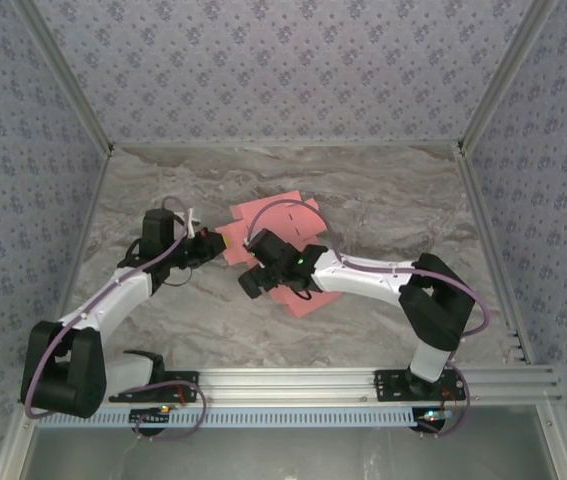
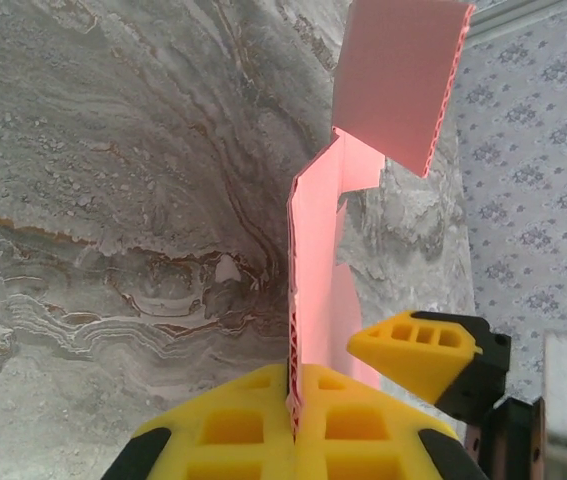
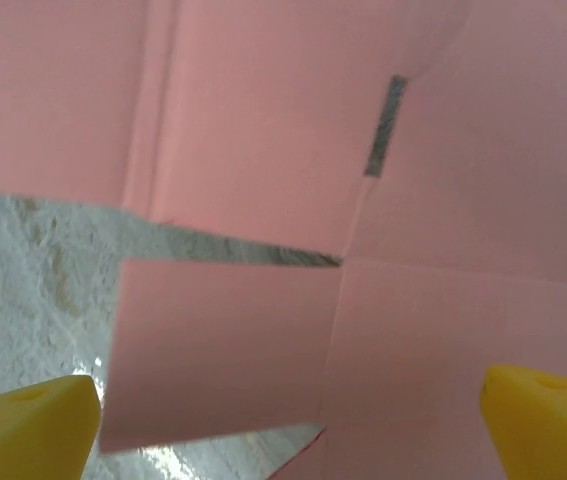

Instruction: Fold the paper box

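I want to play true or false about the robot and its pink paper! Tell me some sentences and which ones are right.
1. The left gripper is pinching an edge of the paper box. True.
2. The right gripper is squeezed shut on the paper. False: its jaws stand wide open over the pink card, one on each side.
3. The paper box is already folded into a finished, closed box. False: it is still an opened-out sheet with separate flaps and slits showing.
4. The table has a grey marble pattern. True.
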`<move>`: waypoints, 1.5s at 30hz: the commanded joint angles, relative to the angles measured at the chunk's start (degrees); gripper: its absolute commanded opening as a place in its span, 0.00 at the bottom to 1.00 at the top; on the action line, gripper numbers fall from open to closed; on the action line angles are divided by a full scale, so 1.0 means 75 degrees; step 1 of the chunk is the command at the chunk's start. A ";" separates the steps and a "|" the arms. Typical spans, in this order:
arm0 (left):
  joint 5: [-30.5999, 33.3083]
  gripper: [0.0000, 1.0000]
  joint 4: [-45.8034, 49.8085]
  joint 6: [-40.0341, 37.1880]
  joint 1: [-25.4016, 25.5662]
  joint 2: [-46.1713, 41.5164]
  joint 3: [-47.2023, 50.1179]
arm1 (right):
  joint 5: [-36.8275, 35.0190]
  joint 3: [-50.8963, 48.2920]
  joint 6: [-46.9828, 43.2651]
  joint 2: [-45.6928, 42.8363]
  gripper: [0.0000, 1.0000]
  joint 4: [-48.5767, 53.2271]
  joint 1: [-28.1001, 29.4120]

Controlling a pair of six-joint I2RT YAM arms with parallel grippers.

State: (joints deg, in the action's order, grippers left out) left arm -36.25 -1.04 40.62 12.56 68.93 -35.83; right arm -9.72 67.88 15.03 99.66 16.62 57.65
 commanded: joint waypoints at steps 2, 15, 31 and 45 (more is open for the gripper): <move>-0.0205 0.00 0.0100 -0.0017 0.0048 -0.0054 0.0045 | -0.0417 0.0438 0.0524 0.0181 1.00 -0.0161 -0.0048; 0.0416 0.00 0.0199 -0.1015 0.0045 -0.0341 0.0547 | 0.1525 -0.0390 0.0078 -0.0052 0.86 -0.0037 -0.0995; 0.2704 0.00 -0.0922 -0.2637 0.1122 -0.1174 0.1572 | 0.2028 -0.0453 0.1298 0.0269 0.56 -0.0088 -0.1729; 0.3778 0.00 -0.1772 -0.3313 0.1336 -0.3135 0.3001 | 0.2999 -0.1314 0.7753 -0.1143 0.79 -0.2820 -0.1817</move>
State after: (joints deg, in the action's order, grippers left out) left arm -9.56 -12.86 18.46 22.20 46.87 -13.89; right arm 13.32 57.04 58.54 93.84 -0.14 44.51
